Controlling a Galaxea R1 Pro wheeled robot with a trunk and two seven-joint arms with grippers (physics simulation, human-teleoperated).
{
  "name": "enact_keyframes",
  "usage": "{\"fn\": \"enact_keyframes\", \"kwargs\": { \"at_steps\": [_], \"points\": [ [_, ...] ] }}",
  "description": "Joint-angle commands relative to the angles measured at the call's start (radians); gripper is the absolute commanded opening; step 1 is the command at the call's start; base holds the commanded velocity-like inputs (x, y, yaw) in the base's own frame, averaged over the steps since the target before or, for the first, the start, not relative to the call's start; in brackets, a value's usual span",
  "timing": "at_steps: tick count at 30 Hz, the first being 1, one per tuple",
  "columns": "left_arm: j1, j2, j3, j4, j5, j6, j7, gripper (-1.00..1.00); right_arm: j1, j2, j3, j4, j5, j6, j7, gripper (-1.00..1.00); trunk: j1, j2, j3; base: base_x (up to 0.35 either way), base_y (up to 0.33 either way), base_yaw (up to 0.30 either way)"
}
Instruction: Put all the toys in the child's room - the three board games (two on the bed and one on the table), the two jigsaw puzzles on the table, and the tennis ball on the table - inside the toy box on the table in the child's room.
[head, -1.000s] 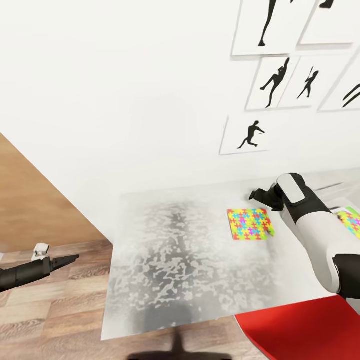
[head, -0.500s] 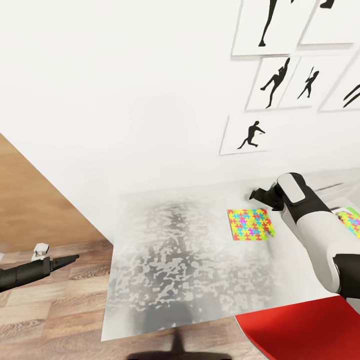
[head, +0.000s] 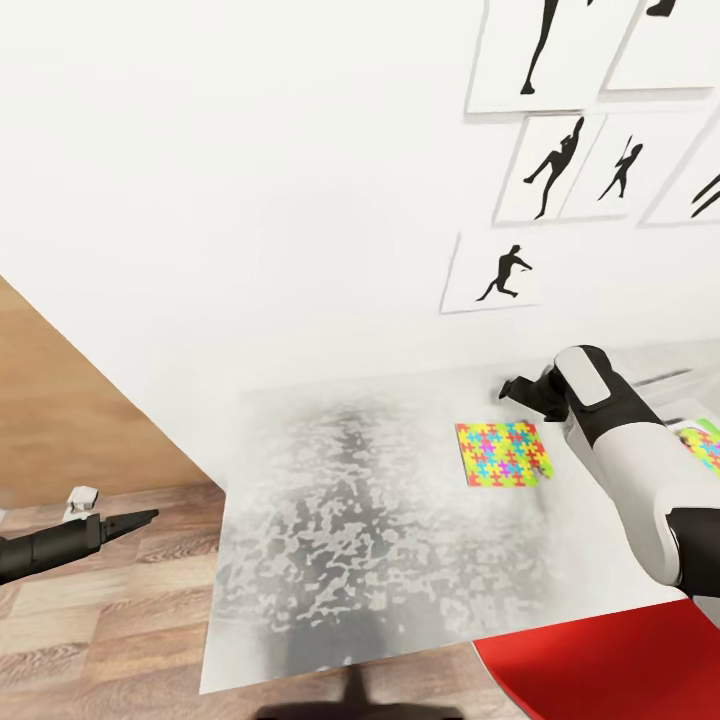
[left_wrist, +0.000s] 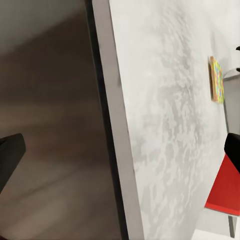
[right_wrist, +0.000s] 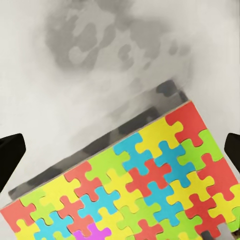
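A thin square jigsaw puzzle (head: 499, 453) in yellow, pink, green and blue lies flat on the mottled light-grey table (head: 350, 540), right of frame centre; a second such puzzle (head: 703, 447) is cut off at the right edge, and no writing is legible. The right gripper (right_wrist: 120, 150) hovers above the first puzzle with its dark fingertips (right_wrist: 10, 157) spread wide, grasping nothing. The left gripper (head: 140, 518) hangs over the wood-plank floor (head: 100, 620) at lower left, likewise parted and empty.

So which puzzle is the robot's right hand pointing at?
The jigsaw puzzle lying fully in view on the table. The right gripper looks down at it, open. The other puzzle peeks out behind the right arm.
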Motion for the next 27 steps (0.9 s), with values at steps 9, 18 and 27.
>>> {"fn": "enact_keyframes", "kwargs": {
  "at_steps": [9, 18, 27],
  "points": [
    [-0.001, -0.001, 0.004, -0.001, -0.010, 0.011, -0.008, 1.00, -0.002, -0.001, 0.007, -0.001, -0.010, 0.001, -0.009, 1.00, 0.001, -0.002, -0.006, 0.013, 0.000, 0.000],
    [-0.001, 0.000, 0.007, -0.001, -0.010, 0.011, -0.008, 1.00, -0.002, -0.002, 0.007, -0.001, -0.011, 0.001, -0.009, 1.00, 0.001, -0.002, -0.017, 0.000, 0.000, 0.000],
    [-0.005, 0.034, 0.026, -0.019, 0.024, 0.015, -0.008, 1.00, -0.002, -0.008, 0.007, -0.001, -0.012, 0.001, -0.009, 1.00, 0.001, -0.002, -0.032, 0.000, 0.000, 0.000]
  ]
}}
